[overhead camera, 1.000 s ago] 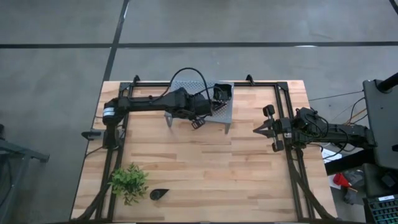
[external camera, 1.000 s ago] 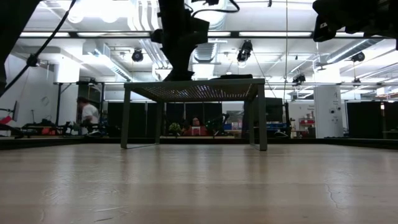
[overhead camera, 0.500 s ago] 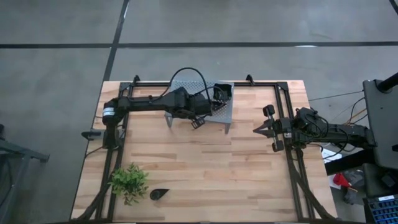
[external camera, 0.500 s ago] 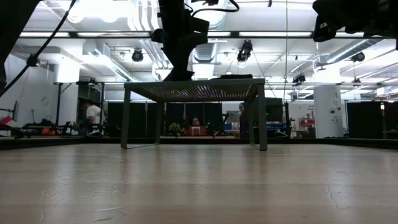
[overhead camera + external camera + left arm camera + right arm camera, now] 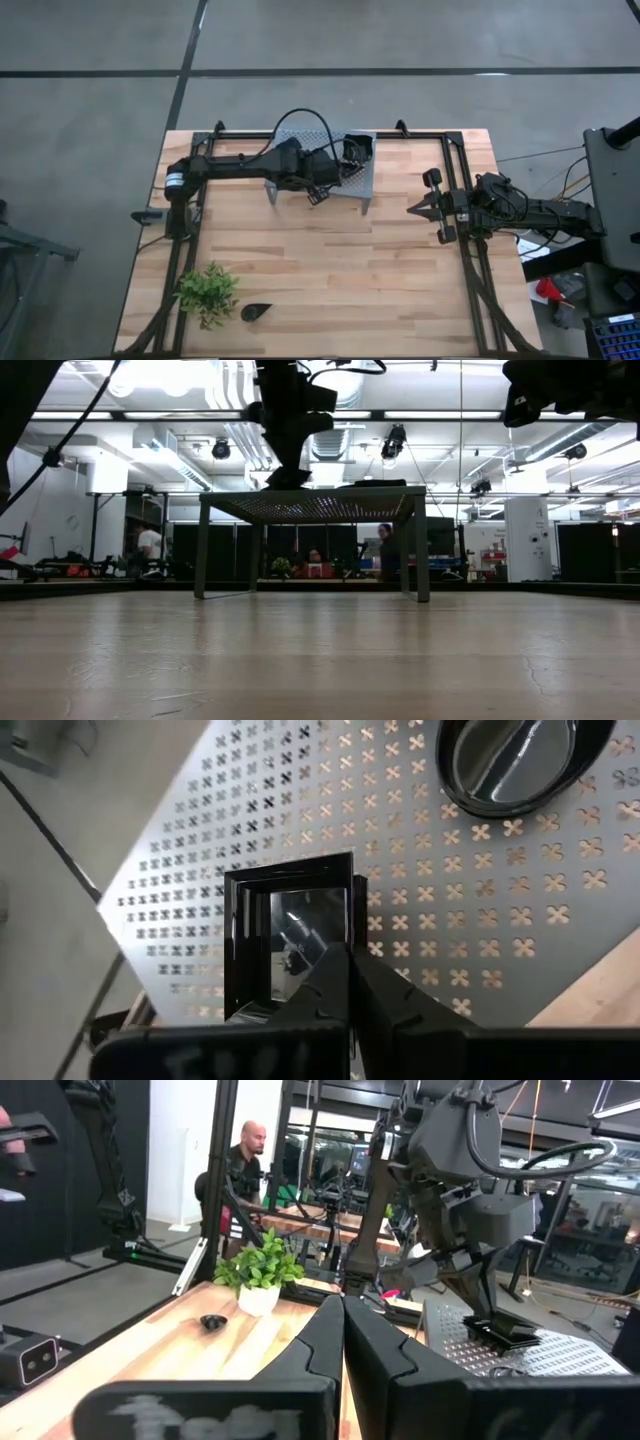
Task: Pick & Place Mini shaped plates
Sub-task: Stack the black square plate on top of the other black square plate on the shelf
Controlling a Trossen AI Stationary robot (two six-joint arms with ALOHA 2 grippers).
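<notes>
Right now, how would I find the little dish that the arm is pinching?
Look at the grey perforated rack at the far middle of the wooden table. The left gripper reaches onto its top and is shut on the rim of a small square black plate. Its neighbour on the rack, a rounded black dish, lies apart and untouched; this one has straight sides and sharp corners.

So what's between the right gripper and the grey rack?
Only bare wooden tabletop, as the high view shows. The right gripper waits shut beside the grey perforated rack.
</notes>
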